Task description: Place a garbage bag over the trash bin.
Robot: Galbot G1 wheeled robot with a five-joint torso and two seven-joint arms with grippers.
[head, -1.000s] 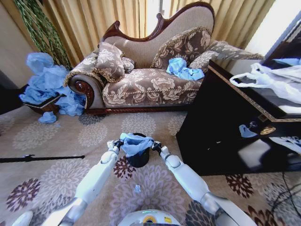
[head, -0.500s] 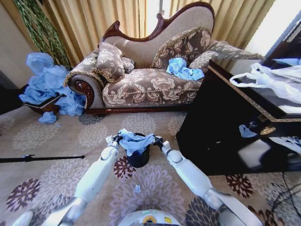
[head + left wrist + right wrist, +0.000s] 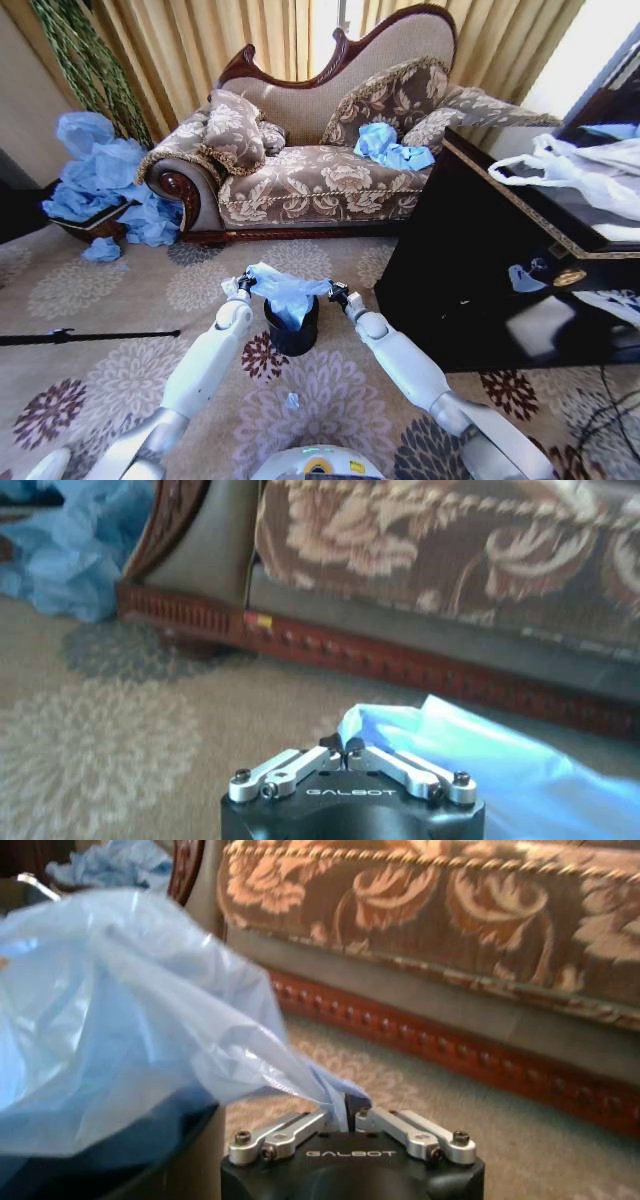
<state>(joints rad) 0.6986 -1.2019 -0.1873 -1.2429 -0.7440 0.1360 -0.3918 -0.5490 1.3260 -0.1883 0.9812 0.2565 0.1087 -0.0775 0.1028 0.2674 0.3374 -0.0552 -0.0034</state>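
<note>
1. Blue film is stretching between my two end effectors: the garbage bag (image 3: 287, 291) is hanging spread over the mouth of the trash bin (image 3: 292, 333), its middle sagging down into the opening.

2. I am seeing the left end effector (image 3: 242, 282) with its fingers pressed together on one corner of the bag, and the wrist view is showing that pinch right at the plastic's edge (image 3: 343, 743).

3. I am reading the right end effector (image 3: 338, 294) as pinching the opposite corner the same way; its own camera is showing a thin fold running into the closed fingertips (image 3: 343, 1114).

4. My worry is that both holds are sitting on very little material. If I am pulling the arms apart too hard, the slick film is likely slipping out or tearing.

5. The bin is standing loose on the carpet (image 3: 130, 290). Dragging the hem down against the rim on one side only is risking a tip or a slide.

6. The bag's mouth is not looking fully opened, so the hem may be landing inside the bin rather than around it.
</note>
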